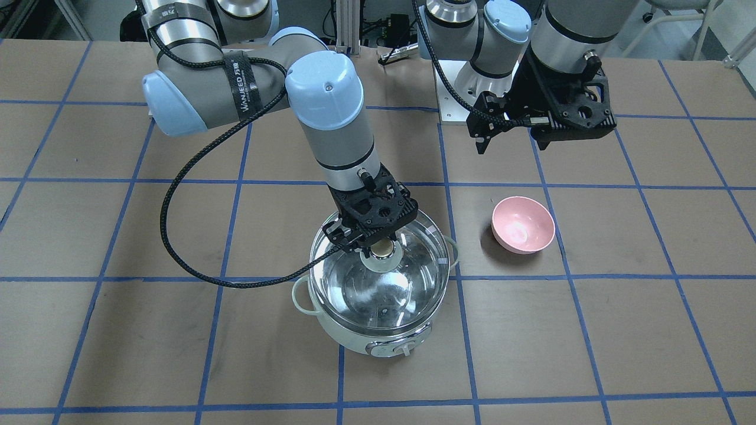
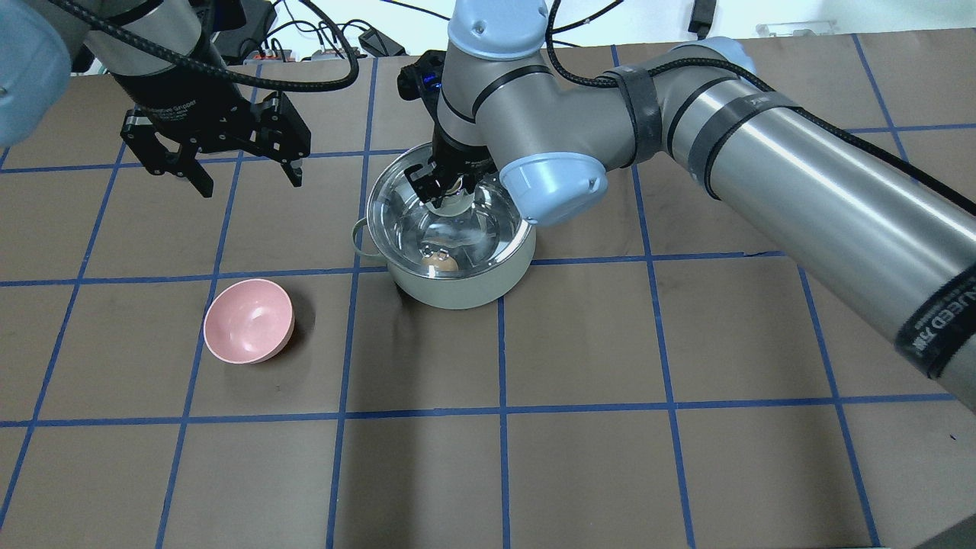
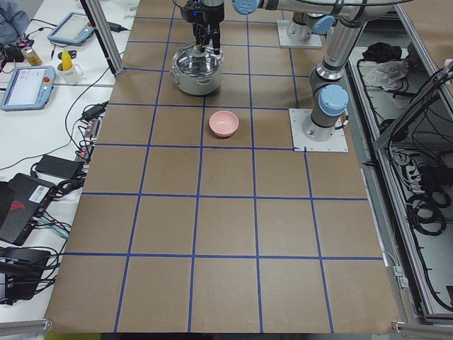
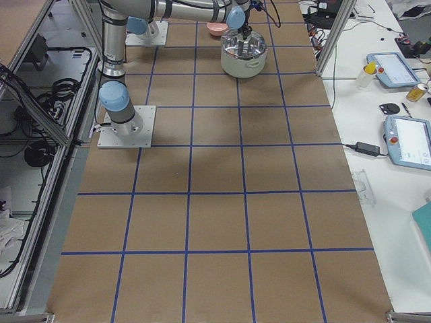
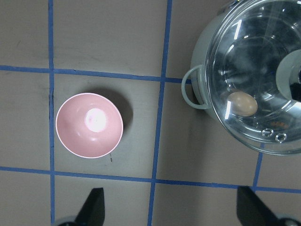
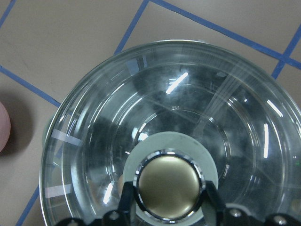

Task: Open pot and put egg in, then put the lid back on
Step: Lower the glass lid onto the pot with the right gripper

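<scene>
1. The right gripper (image 6: 167,194) is pinching the knob (image 1: 384,249) of the lid (image 6: 211,108), one finger pressing on each side of its gold top, and the lid is hanging directly beneath it just above the pot (image 1: 354,339)
2. The egg (image 5: 242,103) is lying inside the pot, below the glass and a little to one side of the pincer
3. The lid is looking stiff, fairly heavy and breakable; the knob is probably offering the only sound hold, though its polished cap may be slipping under a light pinch
4. The egg is likely rolling freely and cracking easily
5. The left gripper (image 2: 250,181) is hanging spread and empty, well apart, with the pink bowl (image 2: 250,320) below it
6. A black cable (image 1: 177,236) is looping down near the pincer, close beside the pot, and may be risking a snag
</scene>
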`<state>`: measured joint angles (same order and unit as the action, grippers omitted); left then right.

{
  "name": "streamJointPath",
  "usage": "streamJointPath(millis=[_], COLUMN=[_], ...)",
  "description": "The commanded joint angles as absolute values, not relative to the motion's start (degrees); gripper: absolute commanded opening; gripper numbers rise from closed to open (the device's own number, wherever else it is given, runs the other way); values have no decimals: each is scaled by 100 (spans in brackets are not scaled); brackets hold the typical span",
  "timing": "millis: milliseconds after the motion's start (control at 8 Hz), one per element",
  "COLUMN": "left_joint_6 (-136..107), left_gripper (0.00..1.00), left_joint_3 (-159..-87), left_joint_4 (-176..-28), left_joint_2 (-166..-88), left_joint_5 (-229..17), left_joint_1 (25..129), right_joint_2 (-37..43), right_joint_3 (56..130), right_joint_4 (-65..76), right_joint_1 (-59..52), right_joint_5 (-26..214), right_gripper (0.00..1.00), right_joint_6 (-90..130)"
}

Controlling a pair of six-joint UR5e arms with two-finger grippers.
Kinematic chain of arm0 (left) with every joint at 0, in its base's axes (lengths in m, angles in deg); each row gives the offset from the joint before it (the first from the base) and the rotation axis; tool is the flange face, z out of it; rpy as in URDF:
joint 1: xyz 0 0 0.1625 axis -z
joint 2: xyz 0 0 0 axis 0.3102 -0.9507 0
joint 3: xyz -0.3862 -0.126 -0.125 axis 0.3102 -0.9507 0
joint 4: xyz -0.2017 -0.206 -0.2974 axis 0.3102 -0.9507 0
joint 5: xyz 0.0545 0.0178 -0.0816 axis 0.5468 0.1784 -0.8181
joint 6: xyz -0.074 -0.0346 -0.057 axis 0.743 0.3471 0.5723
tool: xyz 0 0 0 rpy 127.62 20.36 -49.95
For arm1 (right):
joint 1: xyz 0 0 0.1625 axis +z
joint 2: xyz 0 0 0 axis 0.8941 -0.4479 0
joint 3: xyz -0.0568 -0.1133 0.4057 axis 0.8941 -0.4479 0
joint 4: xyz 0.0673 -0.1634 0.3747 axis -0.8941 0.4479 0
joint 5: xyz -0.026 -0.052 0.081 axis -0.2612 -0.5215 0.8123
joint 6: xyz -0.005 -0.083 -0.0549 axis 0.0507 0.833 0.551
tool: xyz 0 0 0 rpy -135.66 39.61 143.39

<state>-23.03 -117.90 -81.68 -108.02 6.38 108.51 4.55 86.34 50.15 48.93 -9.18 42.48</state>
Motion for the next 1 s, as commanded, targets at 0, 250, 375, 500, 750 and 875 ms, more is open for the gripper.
streamJointPath(millis=[0,250,375,500,750,875], left_joint_6=[-2313,-2313,-2313,-2313,-2313,-2313], left_gripper=[100,100,100,100,100,100], left_joint_3=[-11790,-11790,-11790,-11790,-11790,-11790], left_joint_4=[-8168,-8168,-8168,-8168,-8168,-8168], left_joint_2=[-10799,-10799,-10799,-10799,-10799,-10799], left_joint_5=[650,650,650,641,650,650], left_joint_1=[10860,10860,10860,10860,10860,10860], right_joint_2=[400,444,479,479,488,488], right_joint_3=[8638,8690,8691,8699,8699,8699], right_joint_4=[5118,5118,5126,5126,5126,5126], right_joint_1=[4893,4893,4893,4893,4893,4893], right_joint_5=[-920,-902,-859,-850,-850,-850], right_gripper=[0,0,0,0,0,0], right_joint_6=[4308,4395,4396,4405,4466,4527])
